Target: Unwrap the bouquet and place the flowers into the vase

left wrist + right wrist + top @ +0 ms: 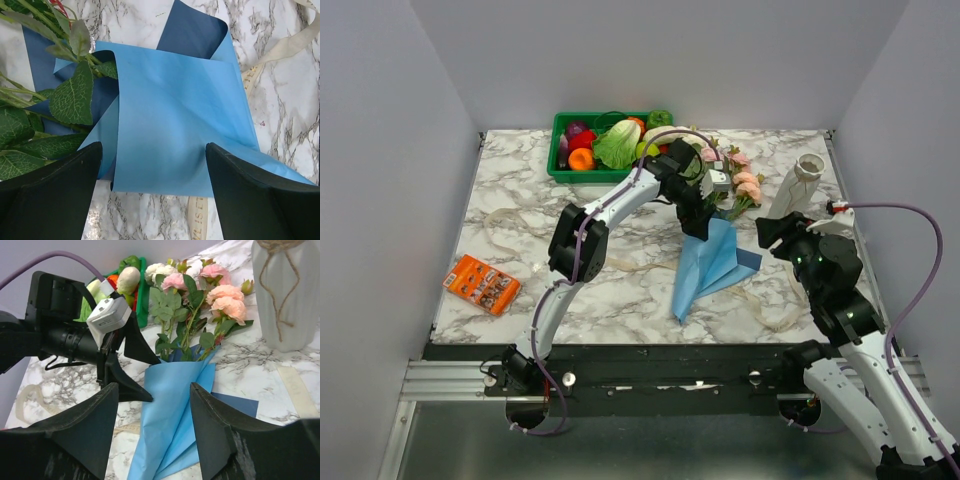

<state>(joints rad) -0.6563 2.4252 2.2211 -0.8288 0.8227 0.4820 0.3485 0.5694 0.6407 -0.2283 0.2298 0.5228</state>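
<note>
The bouquet lies mid-table, its blue paper cone (712, 262) pointing toward me and its flowers (740, 180), pink, peach and cream with green sprigs, at the far end. My left gripper (700, 224) hangs open over the cone's mouth. In the left wrist view, the gripper (152, 185) straddles a fold of blue paper (170, 125), with leaves (70, 100) to the left. The whitish vase (798, 185) stands upright at the back right. My right gripper (772, 234) sits open just right of the cone. In the right wrist view, the gripper (152, 410) frames the cone (170, 415), the flowers (220, 295) and the vase (285, 295).
A green crate (557, 150) of vegetables stands at the back, just left of the flowers. An orange packet (482, 284) lies at the front left. Loose cream ribbon (520, 225) trails over the marble on the left, with more ribbon (780, 315) at the front right.
</note>
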